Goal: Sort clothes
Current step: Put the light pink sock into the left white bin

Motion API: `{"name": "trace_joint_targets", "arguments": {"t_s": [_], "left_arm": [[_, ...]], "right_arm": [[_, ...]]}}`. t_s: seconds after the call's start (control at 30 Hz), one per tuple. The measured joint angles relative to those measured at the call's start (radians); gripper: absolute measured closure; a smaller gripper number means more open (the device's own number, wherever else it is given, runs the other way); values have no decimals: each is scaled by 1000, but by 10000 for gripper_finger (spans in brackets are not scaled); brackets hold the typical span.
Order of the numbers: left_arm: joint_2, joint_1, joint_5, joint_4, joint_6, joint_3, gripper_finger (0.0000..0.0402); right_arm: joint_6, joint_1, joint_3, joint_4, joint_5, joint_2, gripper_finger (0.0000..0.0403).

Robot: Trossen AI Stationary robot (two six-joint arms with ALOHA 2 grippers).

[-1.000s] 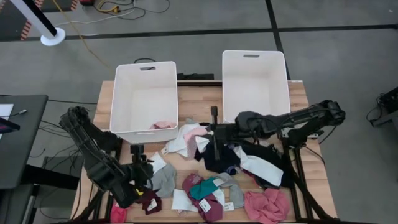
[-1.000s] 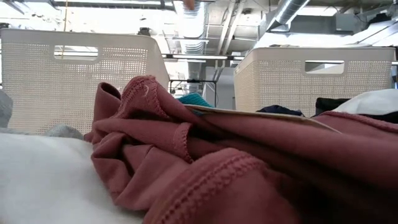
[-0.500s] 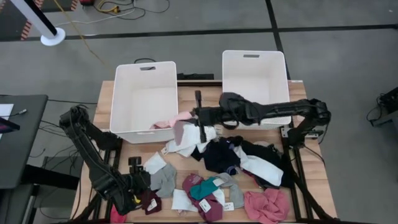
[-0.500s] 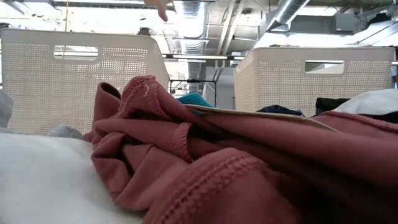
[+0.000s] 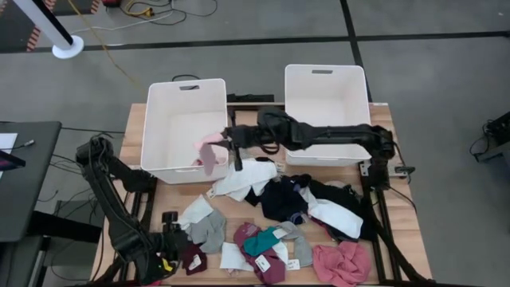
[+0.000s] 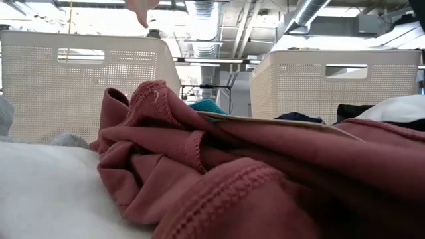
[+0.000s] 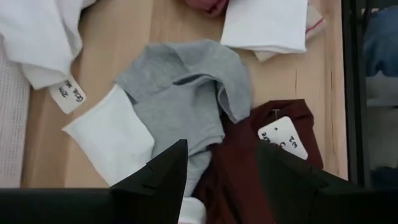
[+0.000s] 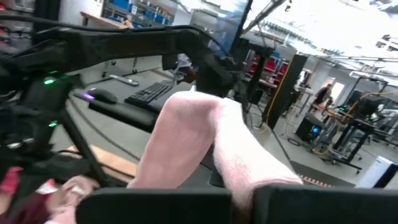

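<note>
Right gripper [image 5: 225,142] reaches across the table toward the left white bin [image 5: 185,126], at its near right edge. Its jaws are clamped on a light pink garment [image 5: 210,154], which hangs from the fingertips over the bin's front corner. Right wrist view shows the same pink fabric [image 8: 205,146] draped upward from between the fingers. In the low view the tip of that pink piece [image 6: 141,9] shows at the top, above the left bin [image 6: 86,83].

Left gripper [image 5: 170,226] sits low at the table's front left, above a grey garment [image 5: 210,229] and a maroon garment [image 5: 193,258]. In the left wrist view its fingers [image 7: 163,174] stand apart, nothing between them; below lie the grey piece [image 7: 183,93], the maroon piece with a paper tag [image 7: 273,155] and a white piece [image 7: 112,140].

The rest of the clothes lie loose on the table [image 5: 135,119]: a white garment [image 5: 245,177], a navy garment [image 5: 279,199], a teal sock [image 5: 261,239], a pink bundle [image 5: 343,265] at front right. The right white bin [image 5: 325,104] stands beside the left one, apart from it.
</note>
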Motion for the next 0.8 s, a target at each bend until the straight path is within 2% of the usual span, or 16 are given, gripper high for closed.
{"name": "trace_joint_targets", "arguments": {"t_s": [0.17, 0.4, 0.8], "left_arm": [[0, -22, 0, 3, -39, -18, 219], [0, -38, -1, 7, -50, -18, 219], [0, -38, -4, 2, -29, -17, 219]], "right_arm": [[63, -38, 81, -10, -73, 87, 403], [103, -74, 170, -95, -101, 178, 403], [105, -96, 180, -283, -106, 197, 395]]}}
